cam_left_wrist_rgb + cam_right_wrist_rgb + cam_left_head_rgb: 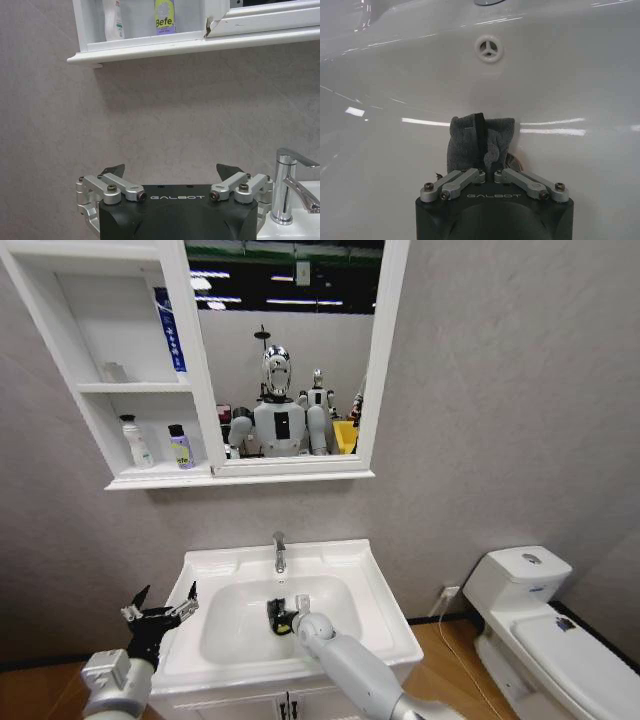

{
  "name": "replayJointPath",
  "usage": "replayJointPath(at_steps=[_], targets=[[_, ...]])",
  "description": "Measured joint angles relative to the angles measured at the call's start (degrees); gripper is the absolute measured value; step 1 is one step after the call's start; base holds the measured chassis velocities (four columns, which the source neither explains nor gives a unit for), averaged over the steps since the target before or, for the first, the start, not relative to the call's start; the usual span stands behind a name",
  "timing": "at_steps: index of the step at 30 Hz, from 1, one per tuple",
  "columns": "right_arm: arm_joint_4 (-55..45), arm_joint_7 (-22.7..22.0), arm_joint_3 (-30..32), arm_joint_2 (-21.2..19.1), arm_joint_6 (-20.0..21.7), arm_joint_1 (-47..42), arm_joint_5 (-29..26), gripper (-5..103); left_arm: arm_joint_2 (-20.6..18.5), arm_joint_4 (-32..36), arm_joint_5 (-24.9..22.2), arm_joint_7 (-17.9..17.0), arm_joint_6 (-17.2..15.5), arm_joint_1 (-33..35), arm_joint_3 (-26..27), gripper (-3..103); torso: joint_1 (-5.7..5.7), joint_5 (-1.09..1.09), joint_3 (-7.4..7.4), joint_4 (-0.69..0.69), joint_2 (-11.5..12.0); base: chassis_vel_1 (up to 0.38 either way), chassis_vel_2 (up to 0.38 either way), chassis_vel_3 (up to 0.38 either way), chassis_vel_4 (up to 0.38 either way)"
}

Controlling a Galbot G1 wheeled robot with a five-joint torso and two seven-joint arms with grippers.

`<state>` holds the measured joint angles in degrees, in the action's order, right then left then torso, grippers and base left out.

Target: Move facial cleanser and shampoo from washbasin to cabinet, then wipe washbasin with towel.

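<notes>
The white washbasin (386, 612) with its chrome tap (279, 552) is in front of me. Down in its bowl my right gripper (283, 618) is shut on the dark towel (480, 140), which is pressed against the basin's inner surface below a round three-spoked opening (488, 48). At the basin's left rim my left gripper (165, 596) hovers open, holding nothing. The cabinet (100, 390) hangs at the upper left beside the mirror. On its lowest shelf stand a white bottle (137, 443) and a black-capped "Befe" bottle (180, 447); I cannot tell which is the facial cleanser and which the shampoo.
A blue tube (170, 330) leans in the cabinet's upper shelf. A white toilet (540, 625) stands to the right of the basin. The grey wall is close behind the tap (287, 185). In the left wrist view the cabinet's bottom ledge (200, 45) is above my left gripper (172, 172).
</notes>
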<state>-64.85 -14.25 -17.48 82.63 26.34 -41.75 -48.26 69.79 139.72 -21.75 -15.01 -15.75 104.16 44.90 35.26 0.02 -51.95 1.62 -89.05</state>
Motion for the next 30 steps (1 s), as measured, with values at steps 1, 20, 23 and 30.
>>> replayJointPath(at_steps=[1, 20, 23, 30], targets=[[-0.6, 0.07, 0.55, -0.97, -0.01, -0.44, -0.08, 3, 0.0, 0.0, 0.0, 0.0, 0.0, 0.0, 0.0, 100, 0.0, 0.0, 0.0, 0.0, 0.0, 0.0, 0.0, 0.0, 0.0], [0.49, -0.33, -1.79, 3.43, -0.52, -0.68, 0.83, 3, 0.0, 0.0, 0.0, 0.0, 0.0, 0.0, 0.0, 100, 0.01, -0.04, 0.0, 0.04, 0.0, 0.0, 0.0, 0.0, 0.0], [-0.88, -0.37, -3.58, 5.05, -1.16, -0.54, -0.39, 3, 0.0, 0.0, 0.0, 0.0, 0.0, 0.0, 0.0, 100, 0.01, -0.04, -0.01, 0.01, 0.01, 0.0, 0.0, 0.0, 0.0], [-3.99, -0.41, -4.06, 4.06, -1.53, -0.25, -1.96, 3, 0.0, 0.0, 0.0, 0.0, 0.0, 0.0, 0.0, 100, 0.01, -0.02, -0.01, 0.0, 0.01, 0.0, 0.0, 0.0, 0.0]])
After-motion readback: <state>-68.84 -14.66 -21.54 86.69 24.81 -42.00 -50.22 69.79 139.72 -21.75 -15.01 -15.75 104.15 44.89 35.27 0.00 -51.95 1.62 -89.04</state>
